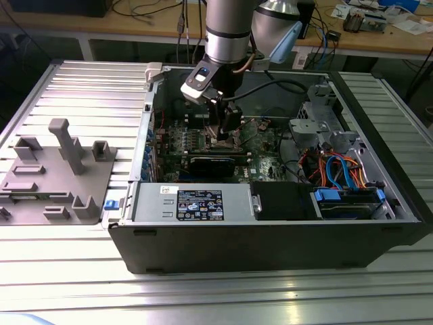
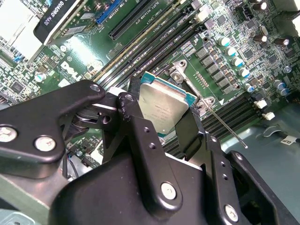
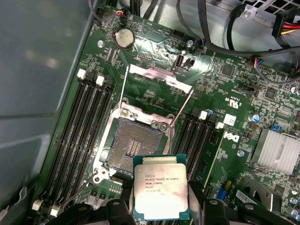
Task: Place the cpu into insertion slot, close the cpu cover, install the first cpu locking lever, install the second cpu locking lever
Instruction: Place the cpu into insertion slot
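In both wrist views my gripper is shut on the cpu, a silver-topped square chip pinched by its edges between the black fingers. It hangs just above and beside the insertion slot, whose dark pin field lies bare. The cpu cover stands swung open at the socket's far end. Two thin wire locking levers are released and stick out along the socket's sides. In the exterior view the gripper hangs low over the motherboard inside the open computer case.
Memory slots flank the socket on both sides. A black graphics card lies next to the gripper, with the power supply in front. Cables and drive cage fill the exterior view's right. A grey fixture tray sits outside the case.
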Motion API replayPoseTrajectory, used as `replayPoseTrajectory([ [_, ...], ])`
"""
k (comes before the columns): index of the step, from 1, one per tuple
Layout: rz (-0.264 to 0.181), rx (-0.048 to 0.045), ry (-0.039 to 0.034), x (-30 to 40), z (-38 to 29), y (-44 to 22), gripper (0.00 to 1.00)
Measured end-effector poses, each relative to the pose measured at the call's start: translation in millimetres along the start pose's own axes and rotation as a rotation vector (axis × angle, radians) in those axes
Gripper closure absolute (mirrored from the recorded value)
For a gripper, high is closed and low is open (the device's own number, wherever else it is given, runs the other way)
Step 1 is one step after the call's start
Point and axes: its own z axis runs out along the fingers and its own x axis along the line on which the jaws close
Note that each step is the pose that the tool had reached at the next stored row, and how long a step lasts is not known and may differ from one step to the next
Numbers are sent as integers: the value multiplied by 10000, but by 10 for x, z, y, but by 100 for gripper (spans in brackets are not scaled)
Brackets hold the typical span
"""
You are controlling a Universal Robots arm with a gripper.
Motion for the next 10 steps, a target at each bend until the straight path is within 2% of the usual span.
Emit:
replayPoseTrajectory([
  [10, 55, 3, 2, 0, 5, 0, 45],
])
